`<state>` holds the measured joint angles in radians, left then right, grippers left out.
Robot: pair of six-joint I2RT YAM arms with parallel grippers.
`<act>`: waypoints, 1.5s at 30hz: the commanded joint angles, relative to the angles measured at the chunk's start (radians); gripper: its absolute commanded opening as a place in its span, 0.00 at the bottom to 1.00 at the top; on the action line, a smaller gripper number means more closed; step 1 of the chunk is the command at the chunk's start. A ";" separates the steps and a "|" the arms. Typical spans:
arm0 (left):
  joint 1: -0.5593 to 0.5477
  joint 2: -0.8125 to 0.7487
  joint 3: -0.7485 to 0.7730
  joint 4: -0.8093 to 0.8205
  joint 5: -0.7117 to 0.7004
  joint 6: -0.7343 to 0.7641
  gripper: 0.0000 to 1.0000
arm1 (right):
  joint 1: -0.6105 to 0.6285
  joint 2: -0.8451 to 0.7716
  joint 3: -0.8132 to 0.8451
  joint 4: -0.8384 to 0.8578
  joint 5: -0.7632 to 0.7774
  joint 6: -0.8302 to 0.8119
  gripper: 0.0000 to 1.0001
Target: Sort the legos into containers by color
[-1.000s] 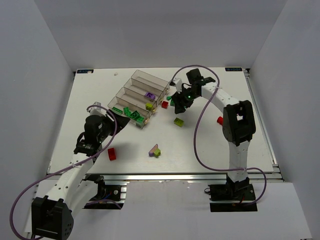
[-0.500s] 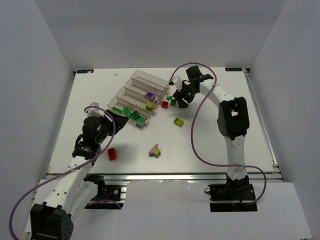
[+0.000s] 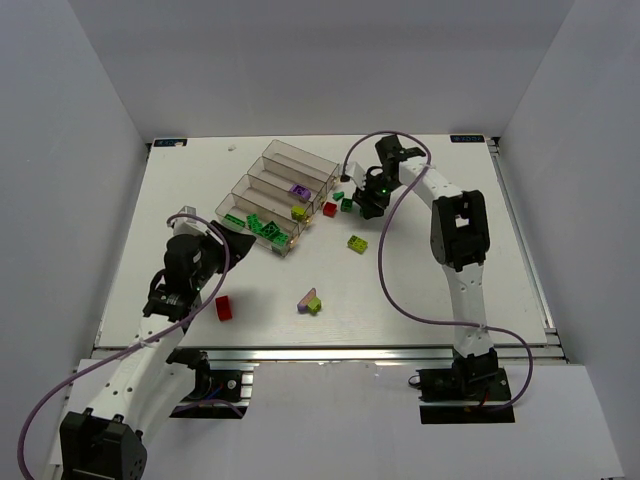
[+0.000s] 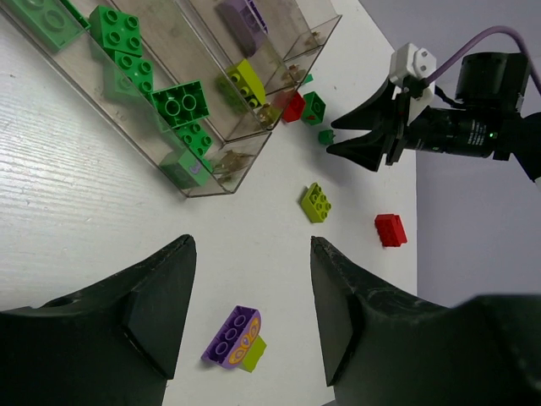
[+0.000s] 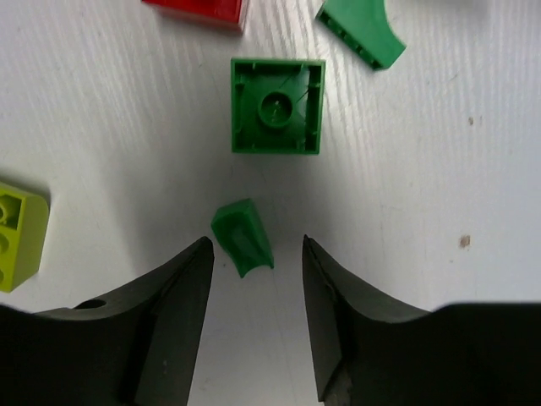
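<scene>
The four joined clear bins [image 3: 262, 176] step down at the table's back left. In the left wrist view the nearest bin [image 4: 173, 169] holds several green bricks, the one behind it a lime brick [image 4: 247, 82], the third a purple brick [image 4: 245, 15]. My right gripper [image 5: 256, 245] is open and low over the table, with a small green piece [image 5: 243, 237] between its fingers, untouched. An upturned green square brick [image 5: 277, 105] lies just beyond it. My left gripper [image 4: 251, 245] is open and empty, short of a purple-and-lime piece [image 4: 234, 338].
Loose on the table are a red brick [image 3: 223, 308] near my left arm, a lime brick [image 3: 357, 242], a red brick [image 3: 330, 209] by the bins and another red brick [image 4: 390, 229] to the right. A curved green piece [image 5: 363, 32] lies past the square brick.
My right gripper has moved slightly right and come down over the small green pieces. My left arm has shifted slightly.
</scene>
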<state>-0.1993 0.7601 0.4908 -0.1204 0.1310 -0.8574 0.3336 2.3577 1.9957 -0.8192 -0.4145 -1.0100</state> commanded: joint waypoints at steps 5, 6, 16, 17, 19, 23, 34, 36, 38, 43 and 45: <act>0.001 0.019 0.042 -0.002 -0.010 0.011 0.66 | -0.002 0.035 0.054 -0.061 -0.095 -0.056 0.44; 0.001 0.019 0.038 0.002 -0.010 0.008 0.66 | -0.001 0.035 0.045 -0.058 -0.096 -0.056 0.40; 0.001 0.002 0.037 -0.002 -0.021 0.012 0.66 | 0.002 -0.061 0.038 -0.061 -0.210 -0.026 0.08; 0.000 -0.001 0.037 -0.002 -0.024 0.011 0.66 | 0.007 -0.080 0.038 -0.063 -0.237 -0.001 0.07; 0.000 -0.011 0.038 -0.004 -0.042 0.011 0.66 | 0.030 -0.130 0.037 -0.063 -0.322 0.030 0.04; 0.001 -0.028 0.051 -0.012 -0.073 0.018 0.66 | 0.110 -0.179 0.035 -0.028 -0.427 0.171 0.00; 0.001 -0.062 0.094 -0.065 -0.113 0.038 0.67 | 0.303 -0.147 0.003 0.536 -0.350 0.931 0.00; 0.001 -0.079 0.081 -0.068 -0.116 0.029 0.67 | 0.317 -0.135 -0.014 0.603 -0.351 1.027 0.00; 0.001 -0.093 0.072 -0.071 -0.116 0.021 0.67 | 0.324 -0.129 -0.050 0.687 -0.351 1.102 0.00; 0.001 -0.110 0.066 -0.084 -0.117 0.006 0.67 | 0.350 -0.107 -0.135 0.796 -0.311 1.202 0.00; 0.001 -0.110 0.068 -0.088 -0.117 0.006 0.67 | 0.363 -0.104 -0.166 0.805 -0.279 1.190 0.00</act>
<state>-0.1993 0.6598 0.5537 -0.1841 0.0273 -0.8452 0.6708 2.2406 1.8610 -0.1196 -0.7315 0.1028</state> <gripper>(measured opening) 0.666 0.256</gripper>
